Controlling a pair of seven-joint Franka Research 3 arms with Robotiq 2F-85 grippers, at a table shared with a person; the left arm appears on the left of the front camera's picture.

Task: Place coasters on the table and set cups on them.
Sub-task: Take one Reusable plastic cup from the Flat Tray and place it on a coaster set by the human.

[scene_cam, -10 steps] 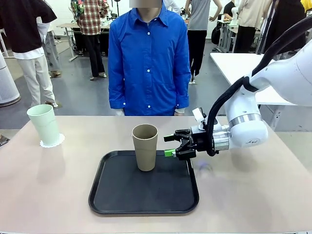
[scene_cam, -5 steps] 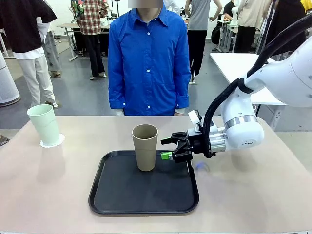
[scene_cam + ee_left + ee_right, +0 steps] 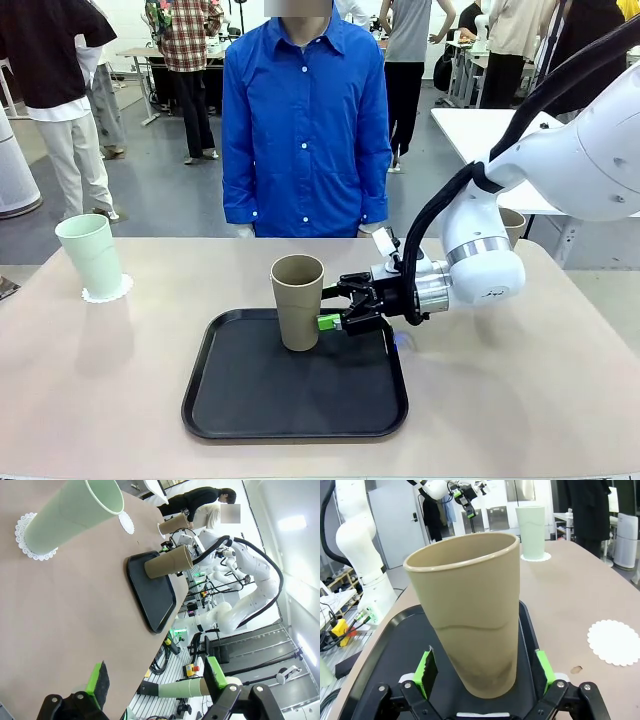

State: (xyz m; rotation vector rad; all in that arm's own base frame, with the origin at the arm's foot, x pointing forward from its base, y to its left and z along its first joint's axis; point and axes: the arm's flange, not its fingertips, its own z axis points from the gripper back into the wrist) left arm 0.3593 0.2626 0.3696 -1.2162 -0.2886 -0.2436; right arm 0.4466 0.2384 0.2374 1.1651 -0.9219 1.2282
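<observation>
Across the beige table (image 3: 520, 390), a black tray (image 3: 250, 400) carries the tan cup (image 3: 298, 302), which is flanked by the wide-open, empty right gripper (image 3: 333, 309). Pads should be closed evenly at mid-height, so tipping is avoided before the bare coaster (image 3: 615, 642) is reached.

A tan-brown cup (image 3: 470, 615) stands upright on a black tray (image 3: 395, 652), its base low in the frame at 6 o'clock. The right gripper (image 3: 482, 672) has its jaws spread wide around the base, one green pad (image 3: 426, 667) at 8 o'clock and the other at 4 o'clock, neither touching the wall. At 3 o'clock a bare white coaster (image 3: 615, 641) lies on the beige table (image 3: 570, 590). At 1 o'clock, well apart, a mint green cup (image 3: 532, 531) stands on another coaster (image 3: 536, 557).
</observation>
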